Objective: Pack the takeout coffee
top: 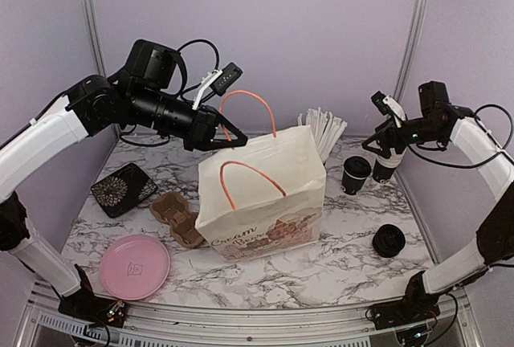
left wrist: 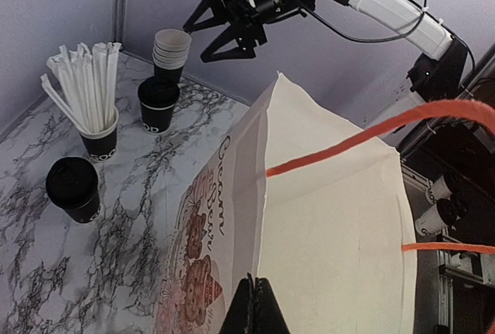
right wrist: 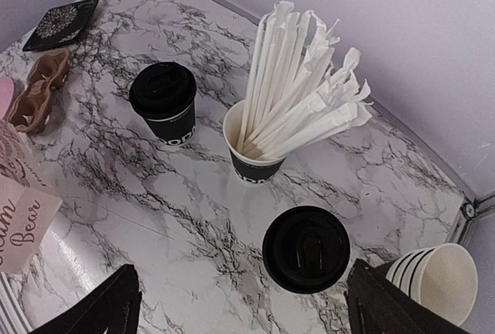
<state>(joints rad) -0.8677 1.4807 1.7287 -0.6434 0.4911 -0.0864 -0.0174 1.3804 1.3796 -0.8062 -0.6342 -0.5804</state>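
Inspection starts with the top external view. The paper bag stands upright mid-surface. The left pincer is pressed together at the bag's top, at the foot of the raised orange handle. Whether cord or paper rim lies between the tips cannot be told. The judged purpose is to steady the bag and hold its mouth up for loading. The takeout coffee, lidded, stands on the surface to the right of the bag and apart from it. The right pincer hangs just above and beside it, spread wide and empty. In the left wrist view the tips meet against the bag's upper edge. The coffee sits upright between a cup of white straws and a stack of cups, with the right pincer open over that group. In the right wrist view the coffee's lid lies low in frame between the two spread fingers, which suggests an approach lined up for a descent and grasp not yet made. A second lidded cup stands beyond the straws, well apart, and is judged not the present target.
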